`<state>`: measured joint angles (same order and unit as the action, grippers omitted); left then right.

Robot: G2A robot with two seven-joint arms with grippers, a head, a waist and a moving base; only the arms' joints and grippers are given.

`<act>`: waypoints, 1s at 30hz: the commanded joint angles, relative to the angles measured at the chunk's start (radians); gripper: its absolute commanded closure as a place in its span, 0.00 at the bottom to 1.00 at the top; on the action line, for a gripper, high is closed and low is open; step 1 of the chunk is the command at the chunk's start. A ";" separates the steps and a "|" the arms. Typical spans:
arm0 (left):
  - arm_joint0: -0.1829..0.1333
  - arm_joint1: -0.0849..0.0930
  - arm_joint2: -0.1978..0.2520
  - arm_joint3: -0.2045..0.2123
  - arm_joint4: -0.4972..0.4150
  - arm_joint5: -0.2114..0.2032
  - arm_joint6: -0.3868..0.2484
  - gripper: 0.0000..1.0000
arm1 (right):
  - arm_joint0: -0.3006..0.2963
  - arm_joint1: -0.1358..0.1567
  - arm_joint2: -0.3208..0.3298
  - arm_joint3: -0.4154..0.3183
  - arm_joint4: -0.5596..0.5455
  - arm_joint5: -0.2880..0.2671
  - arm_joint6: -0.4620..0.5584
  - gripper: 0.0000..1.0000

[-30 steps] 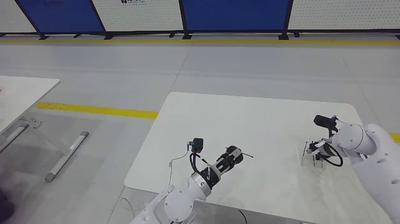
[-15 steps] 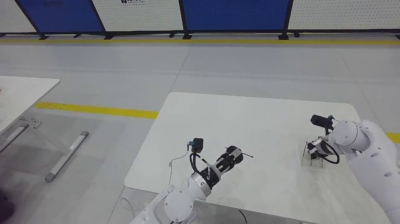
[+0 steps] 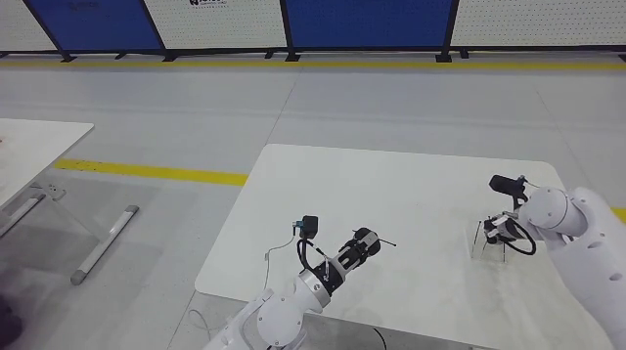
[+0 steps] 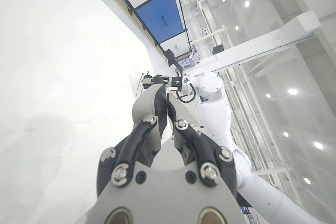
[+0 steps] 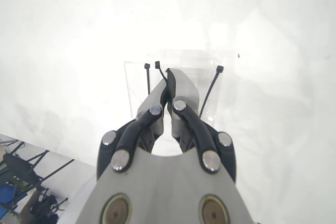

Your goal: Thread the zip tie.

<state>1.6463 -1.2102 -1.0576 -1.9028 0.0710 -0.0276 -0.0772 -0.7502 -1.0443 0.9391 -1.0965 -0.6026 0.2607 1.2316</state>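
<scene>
Pinched shut on the thin strap of the middle zip tie [image 5: 161, 70], a short way below its head: right gripper [image 5: 168, 76], and from there the first risk, a slip out of the pads; likely cause, a pull off the strap's own line, or too little strap inside the pinch; could also twist in the grip, leaving the head turned wrongly for threading; might snag the close neighbour tie [image 5: 148, 80], upright just beside the fingertips, and drag it up out of the clear stand [image 5: 132, 93]; less danger from the far neighbour tie [image 5: 210, 92], leaning well clear at the stand's other side; may tip or shift the stand itself if lifted at a slant, light and unfastened by the look of it; as for place, held right at the fingertips, head poking out just past them, lower strap hidden behind the fingers, apparently not yet free of the stand; from above, all of this at the 3 o'clock side of the table [image 3: 411, 184]; farther out, toward 9 o'clock from the stand and well apart from it, left gripper [image 3: 372, 240] over the middle of the table, fingers pressed together; a thin black zip tie held between them, sticking out past the tips; later trouble likely from any misalignment of tip and head at the meeting of the two grippers
</scene>
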 commanded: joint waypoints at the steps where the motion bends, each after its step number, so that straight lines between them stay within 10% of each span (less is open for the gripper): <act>1: 0.000 0.000 0.000 0.000 0.000 0.000 0.000 1.00 | -0.036 0.017 0.043 -0.068 -0.009 0.011 0.000 1.00; 8: 0.000 0.000 0.000 0.000 0.000 0.000 0.000 1.00 | -0.280 0.088 0.309 -0.427 0.013 0.043 -0.100 1.00; 13: 0.000 0.000 0.000 0.000 0.000 0.000 0.000 1.00 | -0.499 0.111 0.476 -0.686 0.117 -0.066 -0.224 1.00; 24: 0.000 0.000 0.000 0.000 0.000 0.000 0.000 1.00 | -0.507 0.112 0.479 -0.692 0.120 -0.072 -0.225 1.00; 30: 0.000 0.000 0.000 0.000 0.000 0.000 0.000 1.00 | -0.560 0.083 0.419 -0.732 0.258 -0.076 -0.474 1.00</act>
<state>1.6463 -1.2102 -1.0576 -1.9028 0.0710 -0.0276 -0.0772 -1.2983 -0.9532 1.3731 -1.8064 -0.3921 0.1833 0.8409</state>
